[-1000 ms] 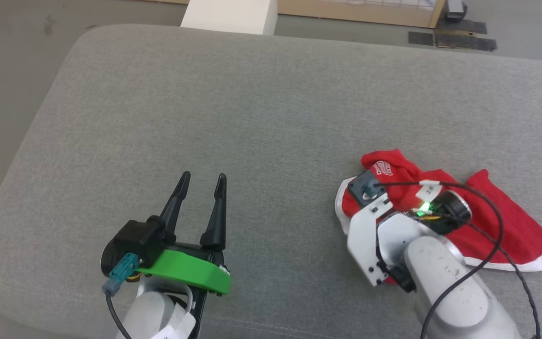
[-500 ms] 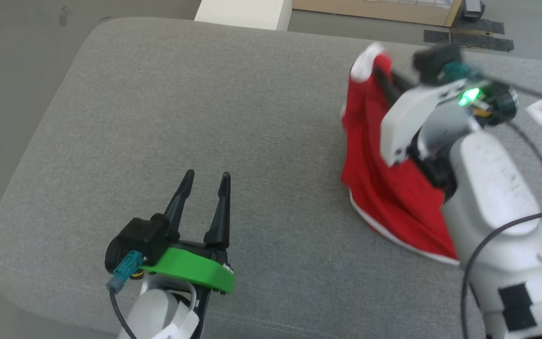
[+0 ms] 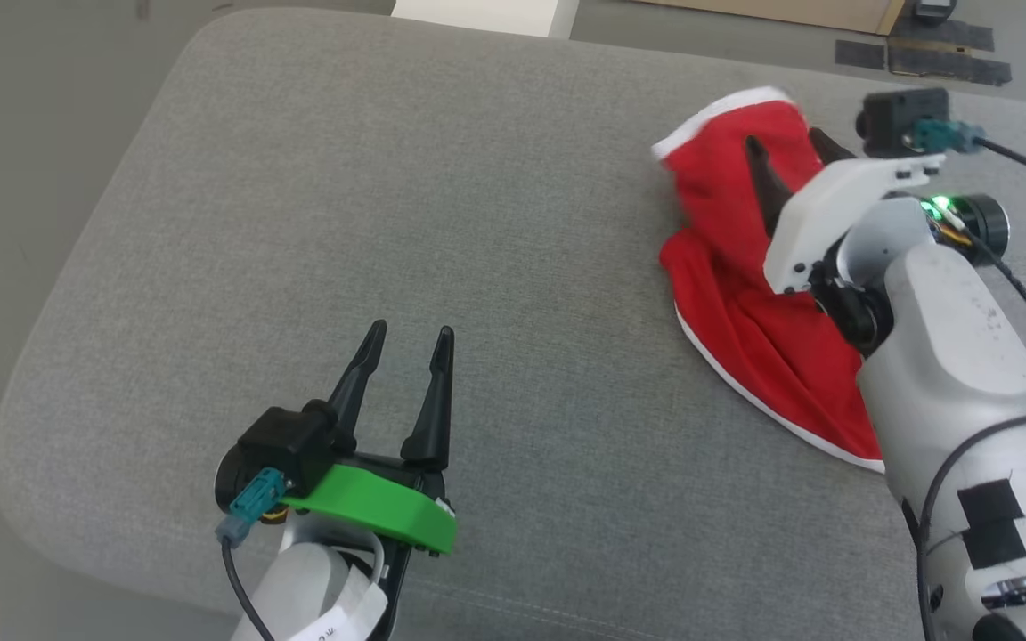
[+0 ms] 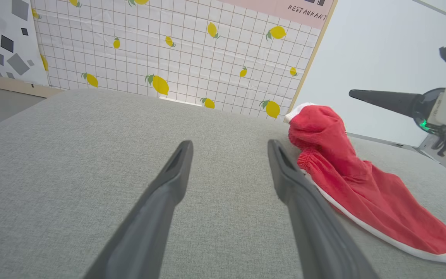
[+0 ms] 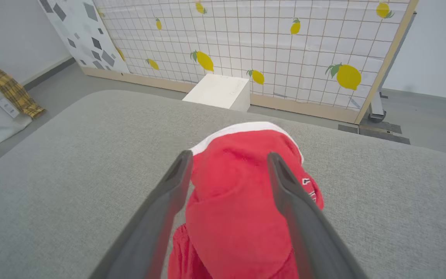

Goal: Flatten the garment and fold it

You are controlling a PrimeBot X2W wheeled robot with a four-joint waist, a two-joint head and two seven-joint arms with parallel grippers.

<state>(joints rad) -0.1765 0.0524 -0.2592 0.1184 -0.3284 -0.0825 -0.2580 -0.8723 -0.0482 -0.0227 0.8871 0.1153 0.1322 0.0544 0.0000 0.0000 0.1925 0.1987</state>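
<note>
The garment point(image 3: 745, 303) lies in a crumpled heap on the right half of the grey cushion point(image 3: 388, 178), closer to the far edge than the near one. Its far end is humped up with the white band on top. From there the red cloth trails toward the robot in a long bunched strip, with a white-trimmed hem down its left side. None of it lies flat, so I'd say the flattening is barely begun and the folding not at all.

The right hand point(image 3: 783, 138) hangs just above that humped end, fingers spread wide and pointing away from the robot, clasping nothing. In the left wrist view one finger stands clear of the cloth. It looks to have just let go of the cloth, likely to draw back from it next.

The left hand point(image 3: 412, 328) sits near the front edge, well apart from the garment, fingers likewise apart and empty. It is probably kept there until a second corner is free to take.
</note>
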